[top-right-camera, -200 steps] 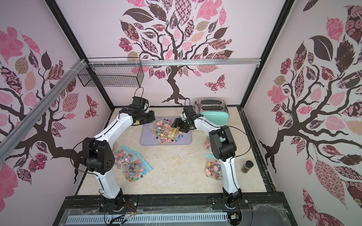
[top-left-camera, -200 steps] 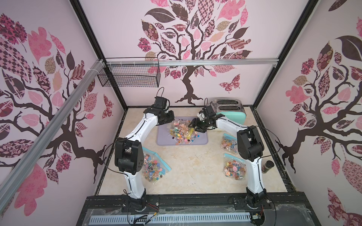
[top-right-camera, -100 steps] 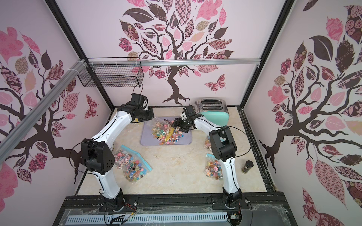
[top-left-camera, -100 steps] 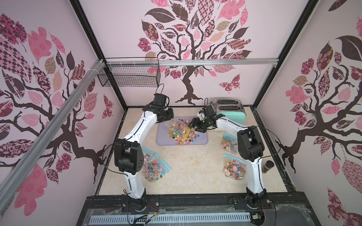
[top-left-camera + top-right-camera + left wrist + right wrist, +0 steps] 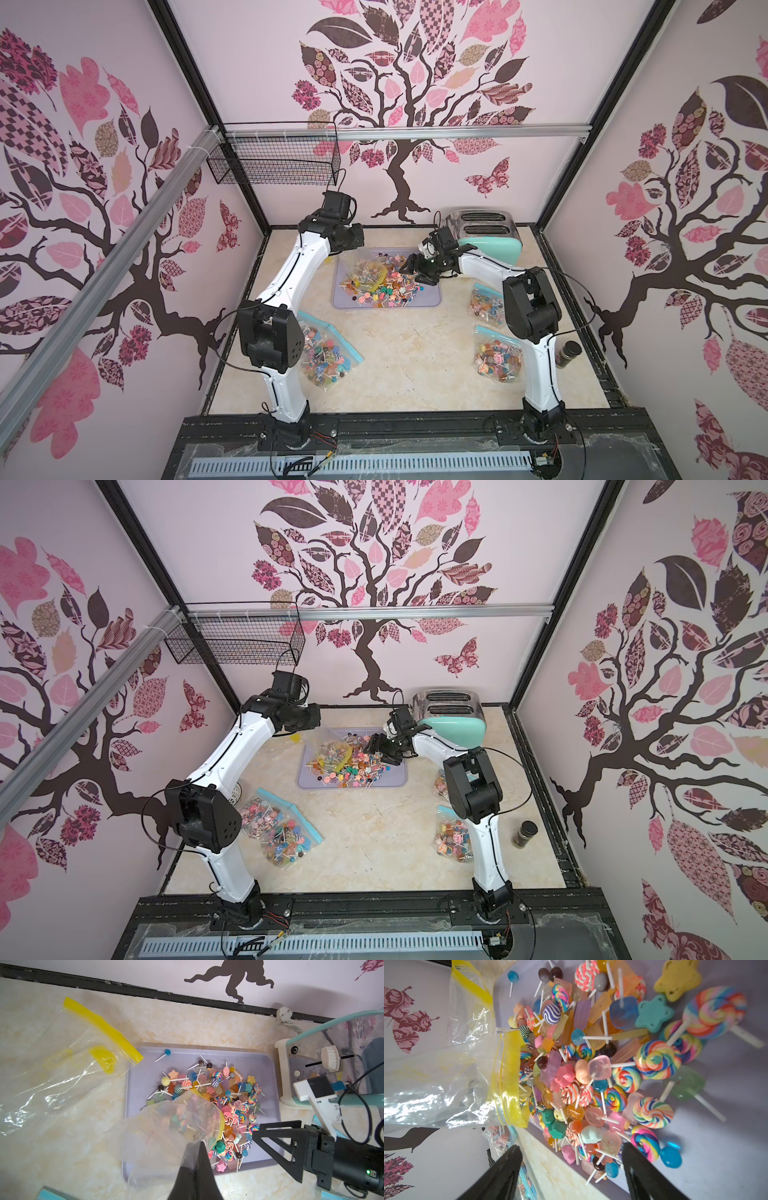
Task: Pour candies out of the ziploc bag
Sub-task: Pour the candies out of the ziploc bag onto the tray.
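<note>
You're in the pour itself, and I'm judging it as nearly finished. The left gripper (image 5: 196, 1144) is pinching the clear ziploc bag with the yellow zip strip (image 5: 166, 1126), jaws clamped tight on the film. It is holding the bag tilted, mouth down, over the flat lilac plastic tray (image 5: 428, 301). In a top view the bag is hanging over the tray's 10 o'clock part, with its yellow mouth pointing toward 4 o'clock.

The right gripper (image 5: 571, 1147) is hovering low at the tray's 2 o'clock edge, jaws standing wide and gripping nothing.

The tiny multi-coloured candies on white sticks (image 5: 228, 1093) are mostly lying heaped on the tray, from centre out to 3 o'clock. A few are showing through the film just inside the mouth. They are swirled lollipops, stars and translucent jelly shapes, with the sticks crossing and tangling.

Next move, as I'm reading it:
- Raise the pinched end so the stragglers slide out.
- Hold the mouth over the tray, because the heap is sitting close to the 5 o'clock rim.
- The right jaws could steady the yellow lip, but I can't tell whether that's needed.

An empty clear bag with a yellow strip (image 5: 62, 1064) is lying just off the tray's 9 o'clock side. Full blue-zipped bags are sitting at 7 (image 5: 328, 353) and 4 o'clock (image 5: 496, 361).
</note>
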